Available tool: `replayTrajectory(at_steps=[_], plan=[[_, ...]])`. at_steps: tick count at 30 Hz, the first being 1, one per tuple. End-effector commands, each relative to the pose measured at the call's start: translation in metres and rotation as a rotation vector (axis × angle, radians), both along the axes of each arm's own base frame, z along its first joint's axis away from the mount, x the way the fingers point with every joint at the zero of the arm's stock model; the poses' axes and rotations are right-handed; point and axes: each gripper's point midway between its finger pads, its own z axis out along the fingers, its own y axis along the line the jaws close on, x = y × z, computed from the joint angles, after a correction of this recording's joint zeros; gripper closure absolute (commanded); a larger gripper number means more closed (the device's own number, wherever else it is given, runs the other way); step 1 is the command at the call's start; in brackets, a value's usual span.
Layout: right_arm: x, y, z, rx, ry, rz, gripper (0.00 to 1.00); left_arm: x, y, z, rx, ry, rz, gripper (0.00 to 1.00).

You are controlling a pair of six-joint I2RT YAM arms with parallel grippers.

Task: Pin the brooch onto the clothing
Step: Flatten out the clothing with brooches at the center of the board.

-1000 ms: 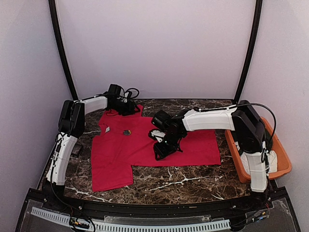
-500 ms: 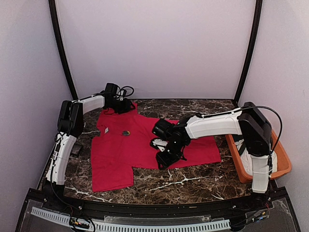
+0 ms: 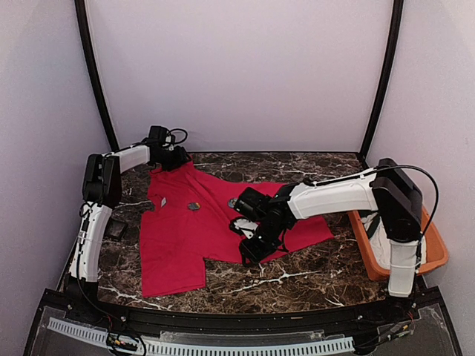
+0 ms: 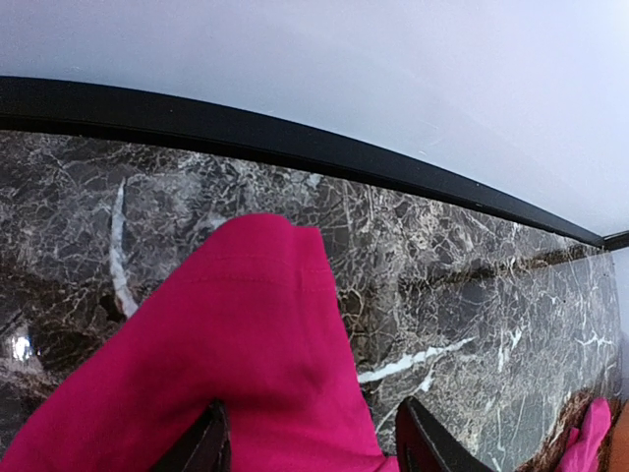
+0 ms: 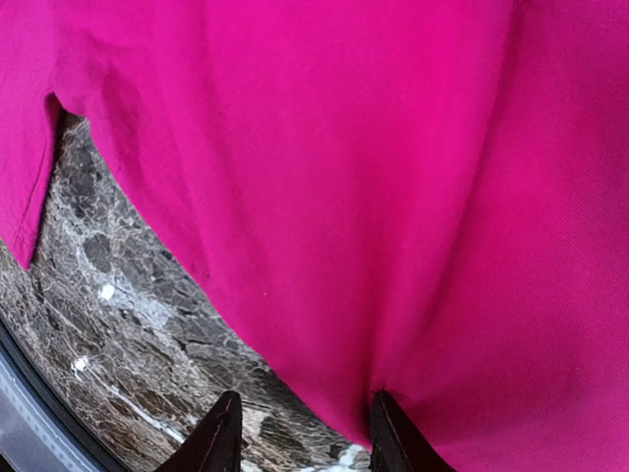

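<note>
Your right gripper (image 3: 256, 246) has its jaws roughly half closed on the near hem of the red T-shirt (image 3: 185, 230), with fabric puckering at one finger (image 5: 391, 444) (marble table (image 3: 297, 274) shows between them). From there the T-shirt spreads toward 10 o'clock in the top view. The left gripper (image 3: 175, 157) is part open at the far corner, cloth lying loose between its fingers (image 4: 201, 447), and the T-shirt trails off toward 5 o'clock. A small dark brooch (image 3: 194, 205) sits on the chest.

An orange tray (image 3: 361, 241) sits at the right edge of the dark marble table (image 3: 297, 278).
</note>
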Motion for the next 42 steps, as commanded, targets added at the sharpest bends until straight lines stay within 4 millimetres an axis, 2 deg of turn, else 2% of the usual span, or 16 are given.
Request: replayTrajectory(at_steps=[1,4,7,8,12,14,15,18,21,25,28,38,42], plan=[[-0.042,-0.014,-0.014,-0.073,0.119,0.040,0.57,0.003,0.020,-0.020,-0.001,0.040,0.071,0.42],[-0.037,-0.004,0.009,-0.014,0.091,0.048,0.57,0.000,0.005,-0.007,-0.088,0.038,0.031,0.39],[-0.013,0.006,0.055,0.086,0.026,0.019,0.55,-0.002,-0.003,0.017,-0.155,-0.009,0.010,0.31],[-0.003,0.007,0.076,0.128,-0.001,0.000,0.54,-0.005,-0.005,0.031,-0.174,-0.034,0.002,0.30],[0.037,0.001,0.136,0.251,-0.100,-0.075,0.51,-0.011,-0.019,0.075,-0.211,-0.101,-0.045,0.26],[0.061,-0.009,0.152,0.272,-0.146,-0.121,0.50,-0.017,-0.035,0.088,-0.223,-0.109,-0.087,0.25],[0.071,-0.015,0.154,0.271,-0.161,-0.141,0.50,-0.022,-0.049,0.092,-0.220,-0.113,-0.118,0.25],[0.102,-0.035,0.147,0.231,-0.199,-0.216,0.50,-0.033,-0.079,0.093,-0.214,-0.103,-0.181,0.22],[0.122,-0.047,0.125,0.182,-0.201,-0.264,0.50,-0.049,-0.117,0.082,-0.206,-0.079,-0.256,0.20],[0.128,-0.050,0.091,0.140,-0.163,-0.278,0.50,-0.065,-0.156,0.056,-0.198,-0.033,-0.337,0.20],[0.127,-0.049,0.074,0.116,-0.134,-0.279,0.50,-0.073,-0.172,0.034,-0.169,0.001,-0.369,0.21],[0.106,-0.059,0.024,0.063,-0.033,-0.285,0.50,-0.085,-0.169,-0.016,-0.105,0.109,-0.365,0.25],[0.095,-0.063,0.009,0.051,0.013,-0.284,0.51,-0.091,-0.170,-0.026,-0.097,0.136,-0.371,0.26]])
